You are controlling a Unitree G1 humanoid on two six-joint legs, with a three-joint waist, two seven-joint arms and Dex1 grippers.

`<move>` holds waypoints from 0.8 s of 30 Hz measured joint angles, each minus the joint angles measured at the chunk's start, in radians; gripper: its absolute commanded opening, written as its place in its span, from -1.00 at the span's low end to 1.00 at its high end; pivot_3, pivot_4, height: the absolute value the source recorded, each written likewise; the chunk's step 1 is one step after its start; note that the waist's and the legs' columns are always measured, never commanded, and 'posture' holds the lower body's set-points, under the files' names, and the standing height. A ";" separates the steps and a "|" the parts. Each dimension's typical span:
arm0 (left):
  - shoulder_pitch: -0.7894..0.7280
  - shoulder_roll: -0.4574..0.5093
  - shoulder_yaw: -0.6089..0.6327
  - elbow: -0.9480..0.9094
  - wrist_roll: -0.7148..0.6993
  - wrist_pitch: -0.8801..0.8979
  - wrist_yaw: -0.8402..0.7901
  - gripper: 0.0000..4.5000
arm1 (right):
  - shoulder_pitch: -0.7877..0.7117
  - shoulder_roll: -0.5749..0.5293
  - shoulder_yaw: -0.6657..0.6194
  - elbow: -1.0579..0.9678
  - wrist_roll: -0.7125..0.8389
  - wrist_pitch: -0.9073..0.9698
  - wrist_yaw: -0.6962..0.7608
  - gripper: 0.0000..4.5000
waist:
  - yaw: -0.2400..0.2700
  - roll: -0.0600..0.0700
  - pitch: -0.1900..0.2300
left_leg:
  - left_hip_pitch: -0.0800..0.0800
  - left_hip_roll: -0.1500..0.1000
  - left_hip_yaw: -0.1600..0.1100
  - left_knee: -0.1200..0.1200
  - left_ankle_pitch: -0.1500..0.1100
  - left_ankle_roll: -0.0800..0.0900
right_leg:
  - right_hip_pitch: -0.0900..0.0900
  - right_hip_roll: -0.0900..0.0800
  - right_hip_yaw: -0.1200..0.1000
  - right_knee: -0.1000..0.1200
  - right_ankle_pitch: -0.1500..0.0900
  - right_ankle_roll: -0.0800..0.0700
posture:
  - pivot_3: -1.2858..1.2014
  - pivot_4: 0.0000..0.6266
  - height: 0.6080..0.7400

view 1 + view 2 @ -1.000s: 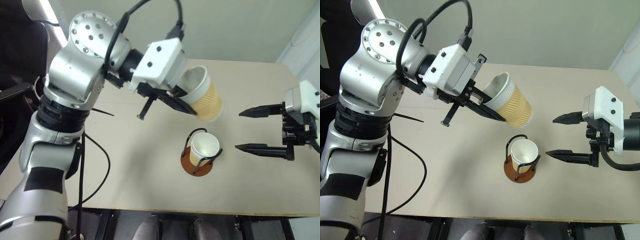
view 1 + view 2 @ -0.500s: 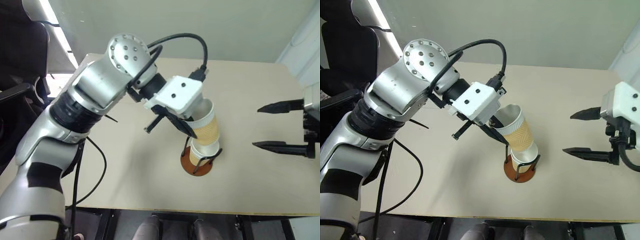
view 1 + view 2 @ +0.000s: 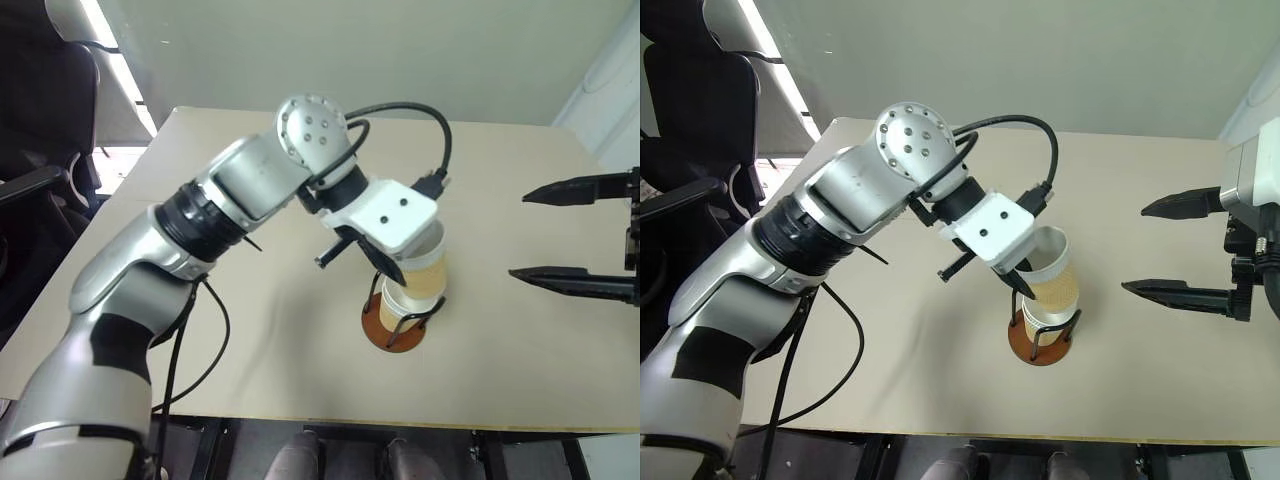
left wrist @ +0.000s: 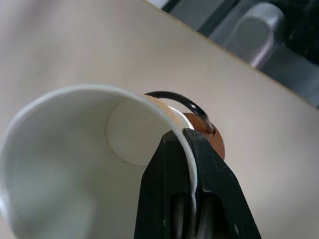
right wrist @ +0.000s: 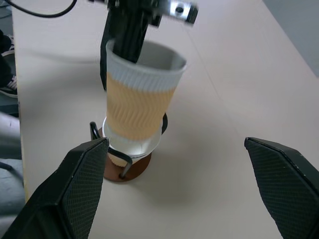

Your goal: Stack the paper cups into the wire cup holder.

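1. The beige rectangular table top (image 3: 250, 330) is carrying the wire cup holder (image 3: 398, 327) — a round reddish-brown disc base with thin black wire loops rising from it — toward the near middle of the surface.

2. One tan-yellow tapered paper cup with a rolled white rim (image 3: 403, 303) is sitting upright inside the loops of the holder.

3. A second paper cup of the same make, with a ribbed tan sleeve and white interior (image 3: 1052, 276), is entering the seated cup from above; its lower end is sitting in the mouth of the lower cup, and it is leaning slightly rather than standing true. In the right wrist view its base is resting within the lower rim (image 5: 130, 144).

4. The left gripper (image 3: 1023, 283) is pinching the rim wall of the upper cup, one black finger inside and one outside. The left wrist view is showing the fingers (image 4: 209, 184) closed tight on the white rim, with hardly any gap between them.

5. The right gripper (image 3: 575, 235) is hanging above the table, well apart from the holder on its right side. Its two black fingers are spread wide — nothing is lying between them, and they are touching neither cup.

6. A black cable (image 3: 185, 350) is looping down from the left arm over the near left part of the table.
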 measured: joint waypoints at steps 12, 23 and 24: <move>0.002 0.164 -0.051 -0.038 -0.054 -0.102 0.000 -0.97 | -0.002 0.001 -0.001 -0.017 0.007 0.006 -0.025 1.00 | 0.003 0.002 0.000 | 0.000 -0.001 0.000 0.001 -0.001 0.002 | 0.000 0.000 0.001 -0.002 0.001 0.002 | 0.03 -0.52 1.00; 0.002 0.152 -0.065 -0.027 -0.063 -0.113 0.000 -0.97 | 0.001 0.001 -0.001 -0.020 0.013 0.006 -0.037 1.00 | 0.003 0.002 0.000 | 0.000 -0.001 0.000 0.000 -0.001 0.002 | 0.000 0.000 0.001 -0.002 0.001 0.002 | 0.03 -0.52 1.00; 0.002 0.146 -0.064 -0.024 -0.065 -0.114 0.000 -0.97 | 0.001 0.001 -0.001 -0.020 0.013 0.006 -0.037 1.00 | 0.003 0.002 0.000 | 0.000 -0.001 0.000 0.000 -0.001 0.002 | 0.000 0.000 0.001 -0.002 0.001 0.002 | 0.03 -0.52 1.00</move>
